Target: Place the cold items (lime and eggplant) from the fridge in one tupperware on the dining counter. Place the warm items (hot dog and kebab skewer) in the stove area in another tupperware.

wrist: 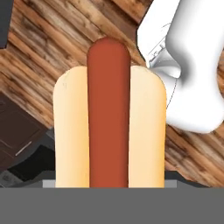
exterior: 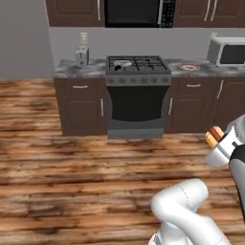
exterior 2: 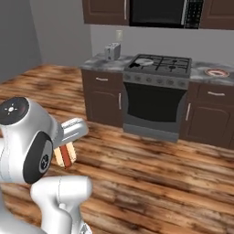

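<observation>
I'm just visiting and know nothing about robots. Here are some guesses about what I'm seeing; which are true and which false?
1. The gripper holds a hot dog. True.
2. The hot dog is still lying on the stove. False: it is up in the gripper, above the wooden floor.
3. A toaster stands on the counter left of the stove. True.
4. The oven door hangs open. False: it is shut.
5. A plate sits on the counter right of the stove. True.
</observation>
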